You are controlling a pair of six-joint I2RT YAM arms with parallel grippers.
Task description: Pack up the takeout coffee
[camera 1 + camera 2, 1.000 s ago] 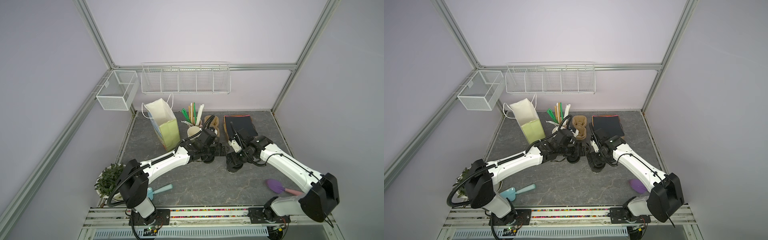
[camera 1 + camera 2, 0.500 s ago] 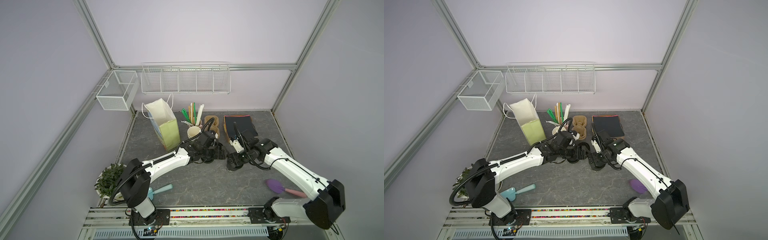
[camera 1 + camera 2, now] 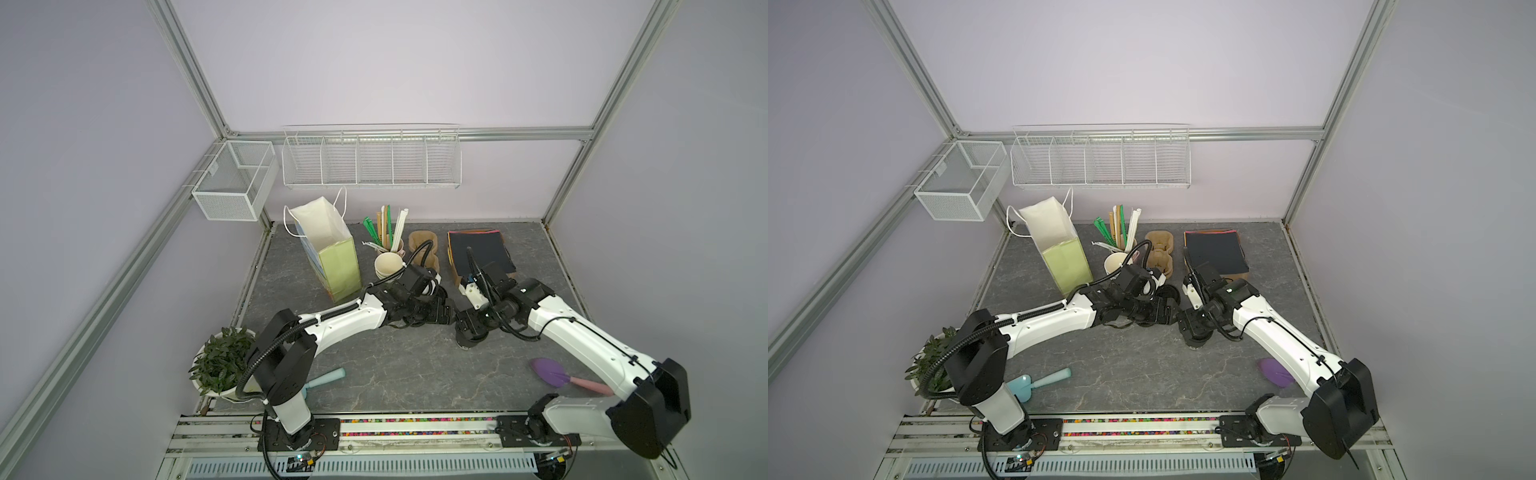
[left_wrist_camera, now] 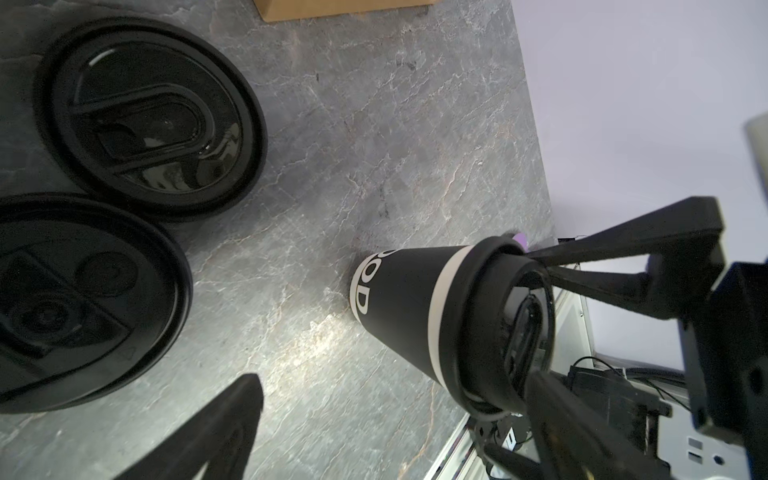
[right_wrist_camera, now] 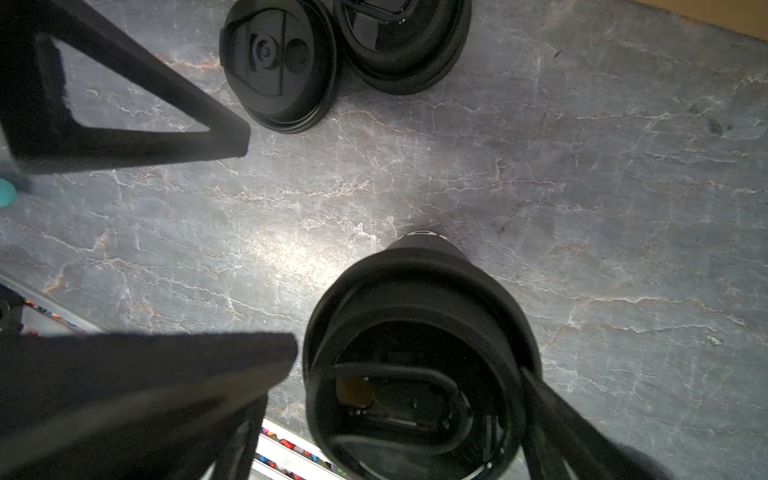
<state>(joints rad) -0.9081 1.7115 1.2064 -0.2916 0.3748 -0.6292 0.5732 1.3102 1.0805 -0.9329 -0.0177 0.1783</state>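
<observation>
**Both grippers open, coffee on the surface under the right one**

Near left corner of the surface: plant [image 3: 220,361], with a teal scoop [image 3: 1038,384] just beside it toward the near edge.
Far left corner: bag [image 3: 332,249], upright, mouth open.
Next along the far edge:
- a cup of straws [image 3: 388,232]
- a stack of lidless cups [image 3: 388,266] in front of it
- a brown carrier [image 3: 422,243]

Two loose lids [image 4: 149,116] lie flat near mid-surface, edges touching or overlapping.

Left gripper [image 3: 442,316] hangs low just beside those lids. Its fingers [image 4: 216,428] are spread wide and hold nothing.

The coffee [image 4: 407,311] stands upright near mid-surface, a bit right of centre and apart from the loose lids. The cup is dark with a pale band and white letters, and its black lid [image 5: 415,316] is on. In both top views it is mostly hidden under the right gripper, with only the base showing.

Right gripper [image 3: 469,330] sits straight over the coffee. Its fingers [image 5: 145,374] are spread wide, one on each side of the lid. Can't tell if either finger touches the rim.

Far edge, right part: brown box [image 3: 478,249] of dark sheets.
Toward the near right corner: purple scoop [image 3: 550,372] with a pink handle, partly under the right arm.
</observation>
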